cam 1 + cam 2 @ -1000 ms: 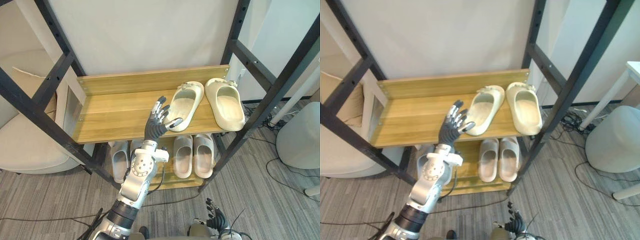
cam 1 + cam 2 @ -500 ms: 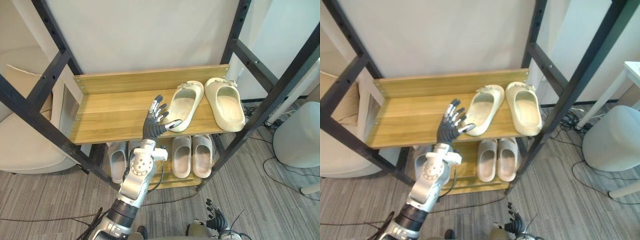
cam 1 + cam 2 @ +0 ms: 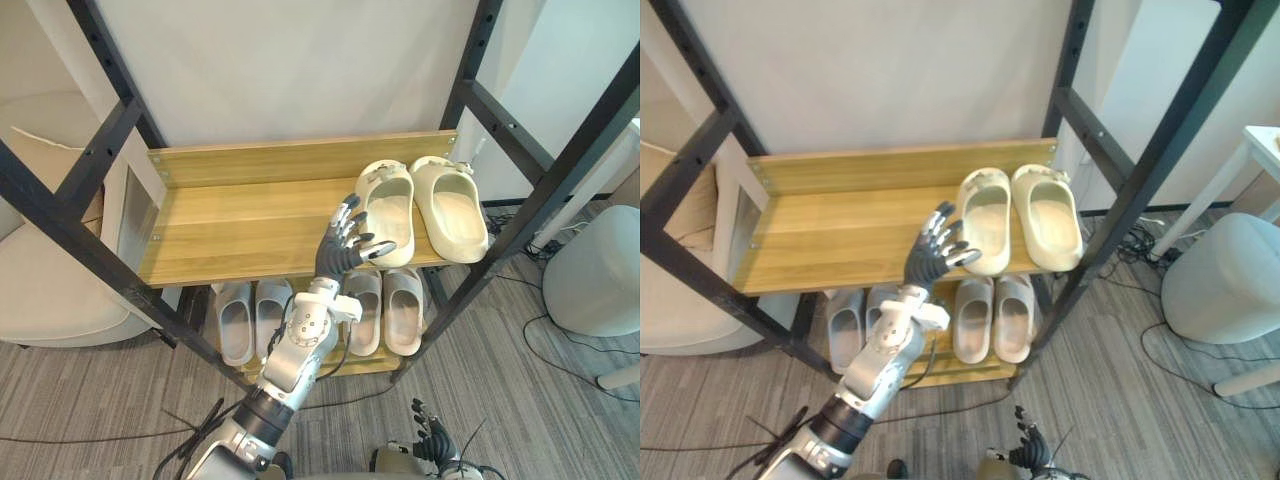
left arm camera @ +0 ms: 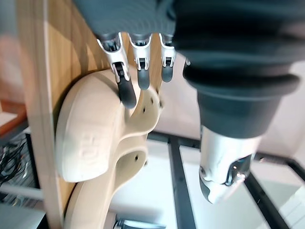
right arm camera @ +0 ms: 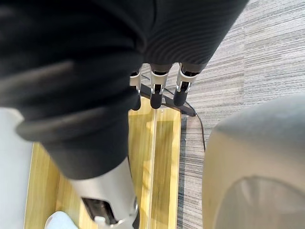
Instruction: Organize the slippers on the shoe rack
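A pair of cream slippers stands on the upper wooden shelf at its right end. The left slipper lies straight beside the right slipper, both toes toward the wall. My left hand is open at the left slipper's near left side. In the left wrist view its straight fingertips rest on that slipper, with the thumb held apart. My right hand hangs low near the floor, its fingers relaxed and empty.
Two pairs of pale grey slippers sit on the lower shelf. Black metal posts frame the rack. A beige cushioned seat is at the left, a pale round stool at the right, cables on the floor.
My left hand has moved right along the upper shelf. The left cream slipper, angled before, now lies straight and close beside its partner.
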Available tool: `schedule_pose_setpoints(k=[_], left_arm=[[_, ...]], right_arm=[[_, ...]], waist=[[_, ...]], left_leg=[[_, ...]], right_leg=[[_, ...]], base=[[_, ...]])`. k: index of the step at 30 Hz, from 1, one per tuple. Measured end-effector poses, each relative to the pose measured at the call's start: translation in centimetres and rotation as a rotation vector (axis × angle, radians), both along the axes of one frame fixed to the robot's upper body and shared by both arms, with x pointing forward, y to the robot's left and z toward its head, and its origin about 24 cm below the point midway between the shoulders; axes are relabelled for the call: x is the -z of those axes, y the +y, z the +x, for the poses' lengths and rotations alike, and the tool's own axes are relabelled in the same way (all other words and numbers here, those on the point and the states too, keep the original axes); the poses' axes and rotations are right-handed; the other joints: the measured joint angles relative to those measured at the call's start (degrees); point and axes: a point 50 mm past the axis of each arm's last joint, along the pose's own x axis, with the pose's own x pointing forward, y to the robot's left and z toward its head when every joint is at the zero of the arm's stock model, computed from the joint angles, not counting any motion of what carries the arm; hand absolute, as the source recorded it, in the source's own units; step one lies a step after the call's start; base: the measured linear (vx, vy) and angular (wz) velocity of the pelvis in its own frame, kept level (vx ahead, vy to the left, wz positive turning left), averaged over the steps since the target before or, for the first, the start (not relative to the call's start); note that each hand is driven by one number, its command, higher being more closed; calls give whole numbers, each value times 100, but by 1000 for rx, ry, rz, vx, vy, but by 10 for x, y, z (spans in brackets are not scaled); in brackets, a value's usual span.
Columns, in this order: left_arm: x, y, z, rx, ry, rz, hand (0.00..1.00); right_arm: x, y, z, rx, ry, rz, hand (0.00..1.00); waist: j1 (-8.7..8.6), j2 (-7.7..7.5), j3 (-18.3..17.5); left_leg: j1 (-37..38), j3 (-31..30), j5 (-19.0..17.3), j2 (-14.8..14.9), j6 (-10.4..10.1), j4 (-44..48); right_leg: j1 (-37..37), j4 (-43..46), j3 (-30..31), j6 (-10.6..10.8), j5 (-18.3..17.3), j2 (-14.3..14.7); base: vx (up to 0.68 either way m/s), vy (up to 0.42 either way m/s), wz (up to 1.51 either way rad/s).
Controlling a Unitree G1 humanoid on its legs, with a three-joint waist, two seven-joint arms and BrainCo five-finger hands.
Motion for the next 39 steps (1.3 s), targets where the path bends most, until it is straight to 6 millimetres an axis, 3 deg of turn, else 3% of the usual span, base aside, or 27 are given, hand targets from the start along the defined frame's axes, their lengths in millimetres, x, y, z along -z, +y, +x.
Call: schedule_pose_setpoints(k=[17,24,29,35,39], left_arm=[[-9,-7,2,3,-19,-8,0],[-45,13,-1,-43,-162,-80,0],[-55,24,-28,18,-238,-165,0],[-56,15,-59,201,-235,-289,0],[-35,7,-80,359,-119,-365,0]], right_arm=[[0,-1,0,7,-1,-5,0],[0,0,0,-4,0,9,0],[3,2,-2,-14,17,24,0],[7,4,-2,-21,35,40,0],[12,8,3,-13,51,55,0]], waist=[[-51,-41,26],[-33,-55,38],[39,-18,24],[110,43,-23],[269,71,-127]], left_leg=[[-24,41,-133,5,9,125],[-34,-118,-139,0,10,253],[-23,-214,-286,6,26,325],[-30,-441,-284,27,-24,504],[-37,-479,-283,15,-22,503]], right_leg=[[8,-13,44,33,-32,4],[107,-26,-104,38,-60,-21],[237,-4,-220,7,-152,-31],[423,-32,-466,-2,-165,-43],[449,-74,-479,-3,-166,-37]], base=[[6,-1,-1],[18,-9,11],[-35,-17,8],[40,-20,18],[6,-6,4]])
